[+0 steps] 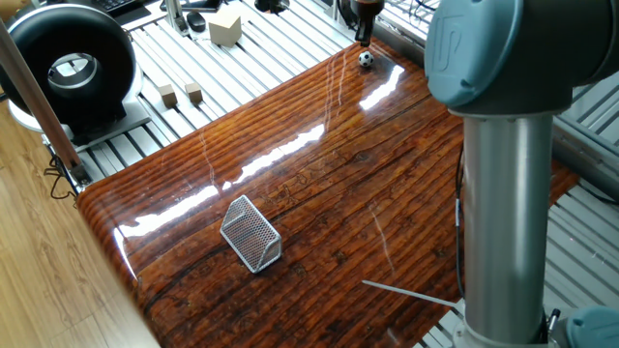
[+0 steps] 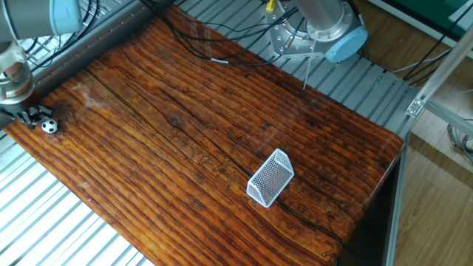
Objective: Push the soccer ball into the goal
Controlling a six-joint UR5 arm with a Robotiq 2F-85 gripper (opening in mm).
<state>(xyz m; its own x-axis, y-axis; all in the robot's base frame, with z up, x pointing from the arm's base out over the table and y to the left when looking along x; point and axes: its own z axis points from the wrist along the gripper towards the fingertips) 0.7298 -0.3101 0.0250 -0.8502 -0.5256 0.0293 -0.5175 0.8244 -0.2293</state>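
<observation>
The soccer ball is a tiny white ball with black patches at the far corner of the wooden board; it also shows in the other fixed view. My gripper stands just behind it, fingers together and tips down near the board's edge, holding nothing. In the other fixed view the gripper is right beside the ball, on its left, very close or touching. The goal, a small silver mesh wedge, lies on the board far from the ball, near the opposite end.
A big black ring-shaped device stands beside the board on the slatted metal table. Two small wooden cubes and a larger one lie near it. My arm's grey column fills the foreground. Black cables cross the board's far edge.
</observation>
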